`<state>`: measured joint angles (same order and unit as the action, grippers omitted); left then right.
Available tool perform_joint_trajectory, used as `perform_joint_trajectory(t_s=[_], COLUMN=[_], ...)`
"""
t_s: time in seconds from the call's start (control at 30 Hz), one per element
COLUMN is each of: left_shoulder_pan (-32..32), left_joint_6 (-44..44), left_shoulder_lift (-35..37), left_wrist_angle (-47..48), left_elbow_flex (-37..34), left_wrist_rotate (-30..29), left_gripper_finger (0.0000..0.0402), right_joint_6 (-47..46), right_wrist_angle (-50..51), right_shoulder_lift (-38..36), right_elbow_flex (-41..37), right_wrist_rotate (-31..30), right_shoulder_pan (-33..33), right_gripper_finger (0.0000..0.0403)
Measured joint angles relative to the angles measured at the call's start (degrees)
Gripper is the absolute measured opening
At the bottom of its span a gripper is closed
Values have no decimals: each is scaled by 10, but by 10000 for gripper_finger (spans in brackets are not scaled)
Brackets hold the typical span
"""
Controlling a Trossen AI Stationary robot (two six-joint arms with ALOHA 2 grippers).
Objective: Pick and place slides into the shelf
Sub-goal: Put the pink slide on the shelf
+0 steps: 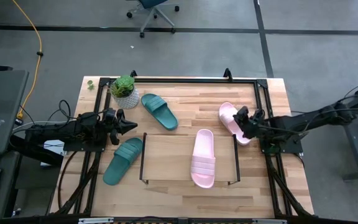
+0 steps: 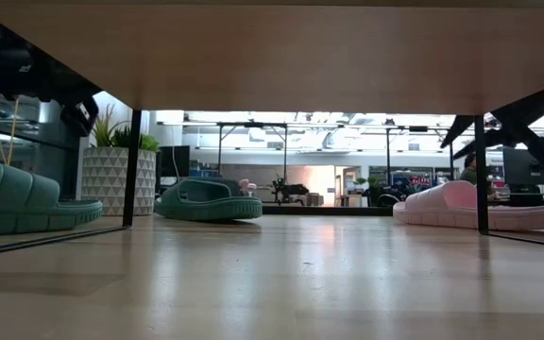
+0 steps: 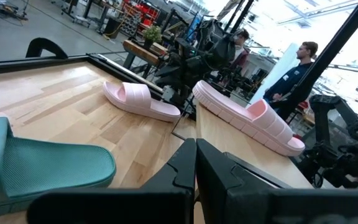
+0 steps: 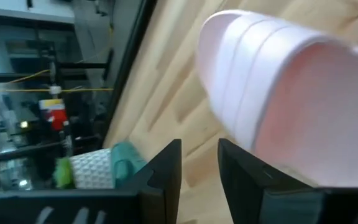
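The shelf [image 1: 166,146] stands at the table's middle, and one pale pink slide [image 1: 202,157] lies flat on its wood top. The second pink slide [image 1: 229,114] lies on the table right of the shelf. My right gripper [image 1: 243,122] is open over it, with the slide's strap [image 4: 278,81] close beside the fingers. One teal slide [image 1: 123,160] lies on the table left of the shelf, the other [image 1: 159,111] nearer the far edge. My left gripper [image 3: 196,152] is shut and hovers just beyond the near teal slide's end [image 3: 48,165]. My right gripper stands against the pink slide's strap side [image 4: 253,143], with nothing between its fingers. Whether a finger [image 4: 241,171] touches the slide cannot be told. The slide lies on the table.
A potted plant [image 1: 123,91] in a white patterned pot stands at the far left corner. A black frame [image 1: 179,79] edges the table. The shelf's thin black legs [image 2: 132,170] rise beside the slides. People stand in the room beyond [image 3: 294,71].
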<state>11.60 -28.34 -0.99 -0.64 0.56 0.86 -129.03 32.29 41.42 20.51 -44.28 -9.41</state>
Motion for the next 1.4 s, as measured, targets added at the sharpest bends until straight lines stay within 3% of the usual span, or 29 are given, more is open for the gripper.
perform_joint_trajectory(t_s=[0.6, 1.13, 1.27, 1.4], left_shoulder_pan=[0, 0, 0, 0], left_joint_6=[0, 0, 0, 0], left_shoulder_lift=[0, 0, 0, 0], left_wrist_angle=[0, 0, 0, -1], left_elbow_flex=[0, 0, 0, 0], left_wrist_rotate=[2, 2, 2, 2], left_gripper_finger=[1, 1, 1, 1], right_joint_6=[-15, -7, -1, 5], right_wrist_angle=[48, -49, -49, -48], right_shoulder_lift=[78, 182, 185, 185], right_elbow_flex=[0, 2, 2, 2], right_wrist_rotate=[13, -7, -12, -23], right_shoulder_pan=[1, 53, 53, 53], right_gripper_finger=[97, 95, 80, 40])
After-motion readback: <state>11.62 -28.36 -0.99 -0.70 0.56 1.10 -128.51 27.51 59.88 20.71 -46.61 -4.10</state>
